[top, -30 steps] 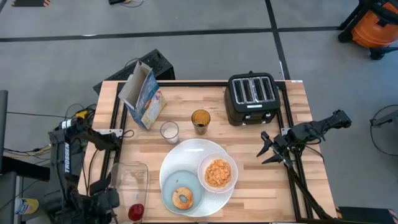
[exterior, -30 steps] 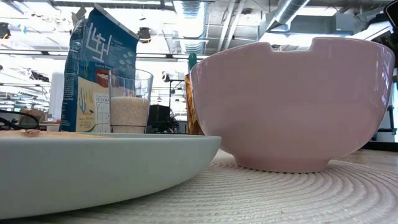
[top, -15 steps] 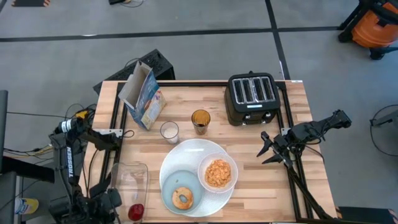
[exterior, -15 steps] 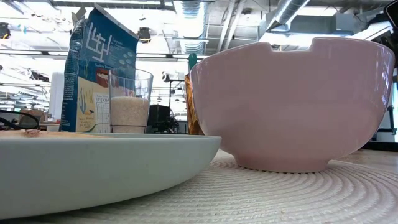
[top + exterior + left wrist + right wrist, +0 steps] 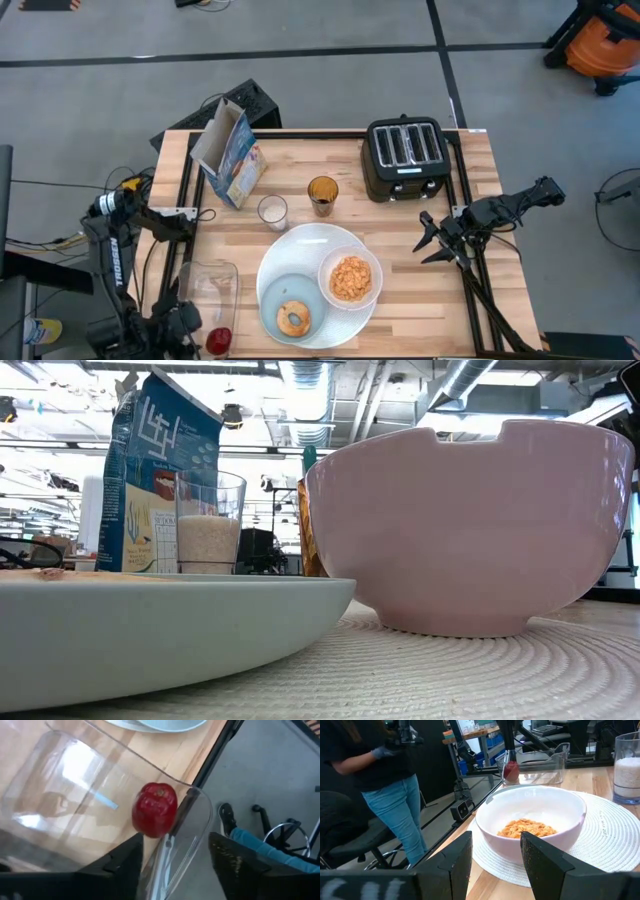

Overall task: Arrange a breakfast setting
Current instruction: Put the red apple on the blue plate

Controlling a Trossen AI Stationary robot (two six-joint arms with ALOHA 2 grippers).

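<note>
A red apple (image 5: 155,810) lies in the near end of a clear tub (image 5: 210,290) at the table's near left. My left gripper (image 5: 175,840) is open just short of it, its fingers on either side of the tub's end wall (image 5: 192,820); it also shows in the high view (image 5: 190,322). A pale-pink bowl (image 5: 350,278) of orange flakes (image 5: 526,827) and a pale-blue plate (image 5: 283,298) with the bagel (image 5: 293,318) sit on a large white round woven mat (image 5: 300,245). My right gripper (image 5: 426,240) waits open at the table's right edge.
The blue cereal box (image 5: 230,155) stands at the far left, with a glass of white stuff (image 5: 272,211) and an amber glass (image 5: 322,193) beside it. A black toaster (image 5: 405,158) is at the far right. A person (image 5: 395,775) stands beyond the table's near side.
My left gripper has crept toward the table's right, closer to the near end of the tub and the apple. The apple and the tub have stayed where they were.
</note>
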